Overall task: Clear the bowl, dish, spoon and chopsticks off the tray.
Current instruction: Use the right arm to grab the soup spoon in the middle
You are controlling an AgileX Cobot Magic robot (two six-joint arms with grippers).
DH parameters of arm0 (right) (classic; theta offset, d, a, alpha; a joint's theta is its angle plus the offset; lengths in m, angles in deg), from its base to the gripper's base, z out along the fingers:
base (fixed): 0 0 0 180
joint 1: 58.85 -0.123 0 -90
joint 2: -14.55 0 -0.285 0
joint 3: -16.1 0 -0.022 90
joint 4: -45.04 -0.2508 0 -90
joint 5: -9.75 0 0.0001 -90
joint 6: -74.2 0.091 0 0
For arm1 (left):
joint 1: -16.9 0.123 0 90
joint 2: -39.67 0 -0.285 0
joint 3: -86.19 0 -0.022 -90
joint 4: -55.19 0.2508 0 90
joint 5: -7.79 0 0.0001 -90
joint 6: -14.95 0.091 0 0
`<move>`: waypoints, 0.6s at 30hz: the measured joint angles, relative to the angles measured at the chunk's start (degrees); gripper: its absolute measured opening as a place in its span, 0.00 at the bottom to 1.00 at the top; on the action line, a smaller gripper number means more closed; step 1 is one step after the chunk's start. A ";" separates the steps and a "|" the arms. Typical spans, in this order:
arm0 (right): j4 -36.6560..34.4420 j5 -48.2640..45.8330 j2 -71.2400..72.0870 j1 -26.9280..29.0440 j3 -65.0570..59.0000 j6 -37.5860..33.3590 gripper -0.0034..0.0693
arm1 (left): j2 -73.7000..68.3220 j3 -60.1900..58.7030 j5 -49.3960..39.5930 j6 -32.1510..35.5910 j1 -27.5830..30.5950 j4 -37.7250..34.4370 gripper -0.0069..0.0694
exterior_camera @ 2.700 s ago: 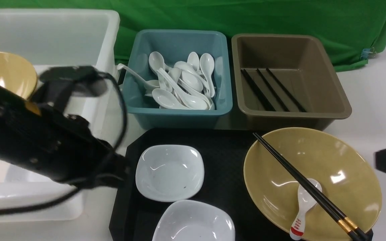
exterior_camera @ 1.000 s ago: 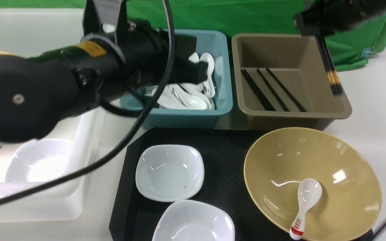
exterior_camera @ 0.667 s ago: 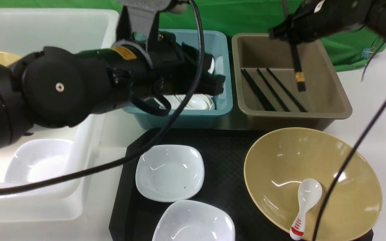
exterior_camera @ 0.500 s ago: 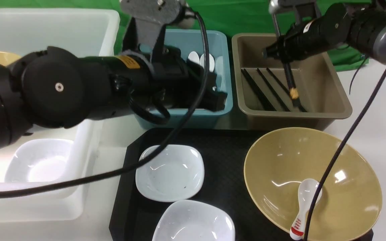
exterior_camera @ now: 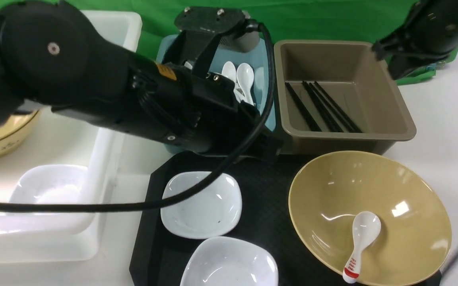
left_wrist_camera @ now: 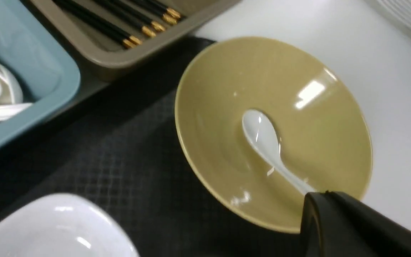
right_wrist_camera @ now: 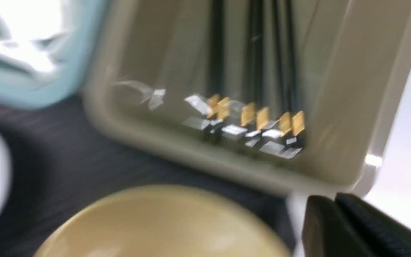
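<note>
Done: chopsticks (exterior_camera: 324,107) lie in brown tub (exterior_camera: 388,103). White spoon (exterior_camera: 360,242) sits in bowl (exterior_camera: 372,186) on tray (exterior_camera: 268,222), beside two dishes (exterior_camera: 201,204). Over tray's far edge, left gripper (left_wrist_camera: 319,203) pressed together; right gripper (right_wrist_camera: 335,201) pressed together near tub.

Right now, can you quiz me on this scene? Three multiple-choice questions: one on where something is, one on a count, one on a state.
1. How many white dishes are on the black tray? A four; B one; C two.
2. Where is the red-tipped spoon? A on a white dish; B in the yellow bowl; C in the brown tub.
3. How is the right gripper? A shut and empty; B shut on the chopsticks; C open around the spoon.
Answers: 1 C, two dishes show on the tray. 2 B, the spoon lies inside the bowl. 3 A, its fingers meet with nothing between them, and the chopsticks lie in the tub.
</note>
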 joint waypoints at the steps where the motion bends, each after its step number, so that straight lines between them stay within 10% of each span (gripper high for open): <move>1: -1.98 -0.47 3.20 -0.38 -2.96 1.31 0.07 | 0.00 0.01 -1.37 -0.69 0.00 1.17 0.08; 5: -4.63 0.00 10.80 -4.34 -15.94 5.77 0.20 | -0.05 0.01 -5.34 -1.17 0.00 4.63 0.08; 12: -5.74 8.74 12.18 -12.48 -36.47 18.86 0.81 | -0.05 0.01 -6.88 -1.24 0.05 6.07 0.08; 18: -5.51 10.14 7.07 -12.98 -39.82 24.70 0.83 | -0.05 0.01 -7.00 -1.24 0.05 6.29 0.08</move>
